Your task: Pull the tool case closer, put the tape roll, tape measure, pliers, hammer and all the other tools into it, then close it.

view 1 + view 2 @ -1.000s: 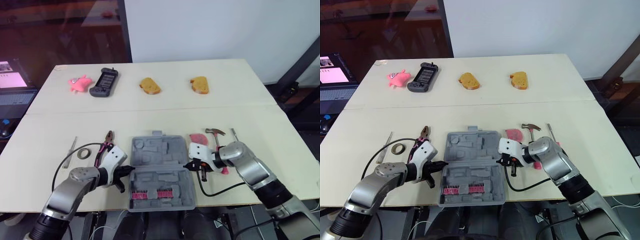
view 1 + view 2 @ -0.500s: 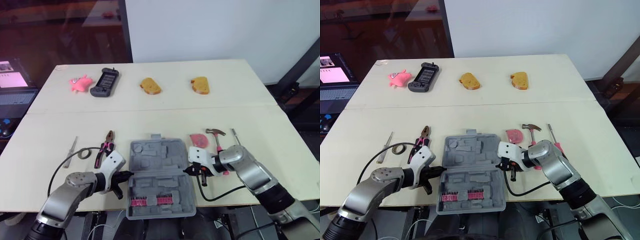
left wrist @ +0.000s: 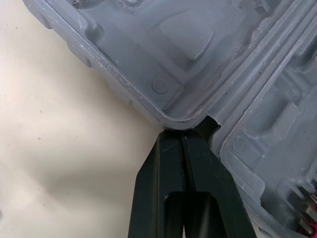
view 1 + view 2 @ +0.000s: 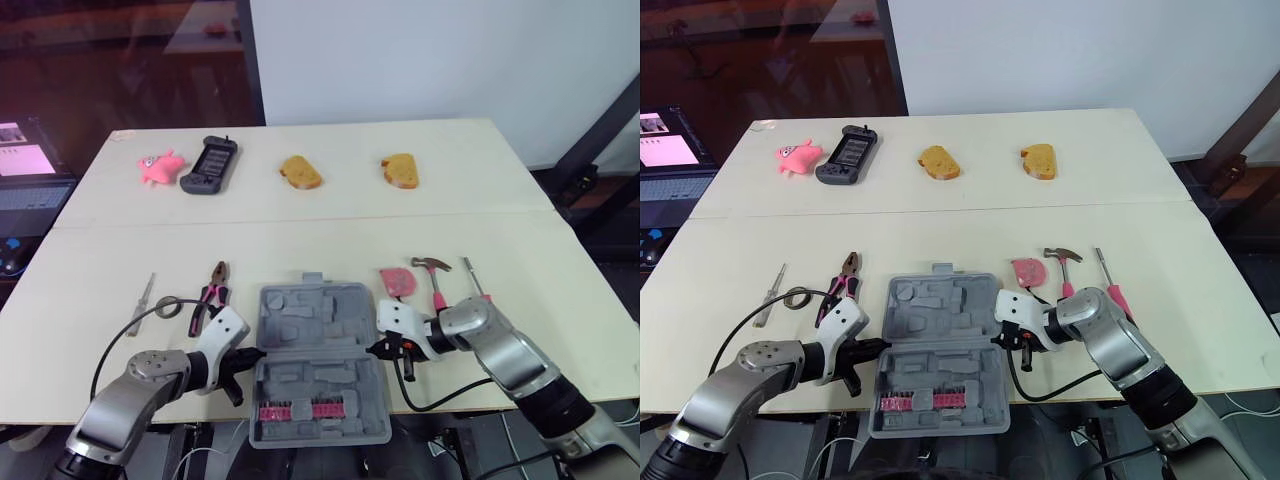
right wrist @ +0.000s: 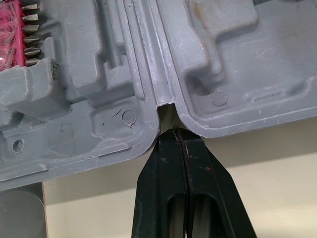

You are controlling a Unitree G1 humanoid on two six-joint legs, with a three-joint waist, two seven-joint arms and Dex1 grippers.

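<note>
Currently: one open case (image 4: pixel 318 345), overhanging bottom table (image 4: pixel 330 240) edge; left gripper (image 4: pixel 258 352), right gripper (image 4: pixel 372 347), both jaws pressed together at hinge ends.

There are counted one grey plastic tool case (image 4: pixel 320 330), one pink-handled hammer (image 4: pixel 435 274), one pink-handled screwdriver (image 4: pixel 1108 278), one pair of pink-black pliers (image 4: pixel 210 297), one pink tape measure (image 4: pixel 396 280), one dark tape roll (image 4: pixel 168 306), one thin metal tool (image 4: pixel 146 295), two brown bread slices (image 4: pixel 300 171) (image 4: pixel 399 170), one pink plush toy (image 4: pixel 158 166) and one black controller (image 4: pixel 208 164)

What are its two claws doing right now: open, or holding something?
Left gripper: closed, holding nothing, pressed into the tool case hinge notch.
Right gripper: closed, holding nothing, pressed into the opposite hinge notch.
</note>
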